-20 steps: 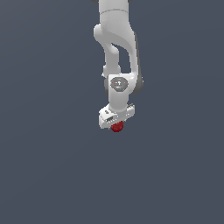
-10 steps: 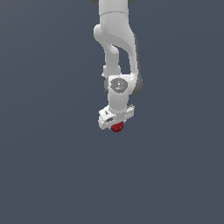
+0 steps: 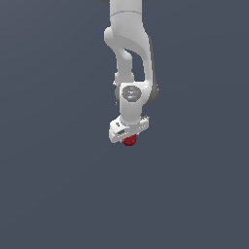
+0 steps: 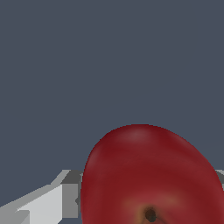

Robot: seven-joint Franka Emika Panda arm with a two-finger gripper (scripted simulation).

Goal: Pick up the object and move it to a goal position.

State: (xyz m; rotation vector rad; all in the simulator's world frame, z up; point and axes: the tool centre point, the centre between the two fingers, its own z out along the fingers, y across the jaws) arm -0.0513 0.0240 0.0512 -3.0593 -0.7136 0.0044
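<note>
Your apple [image 3: 129,141] sits directly under the white gripper [image 3: 128,138], pinched between its jaws, which are closed onto its sides. In the wrist view the apple [image 4: 151,175] fills the lower right of the frame, its dimple showing beside a grey finger [image 4: 70,194]. You'll find no writing anywhere.

bare simulator scene, flat grey backdrop [image 3: 48,194]

The glossy dark-red apple-shaped object [image 3: 129,141] with a dimpled top sits between the white jaws.
</note>
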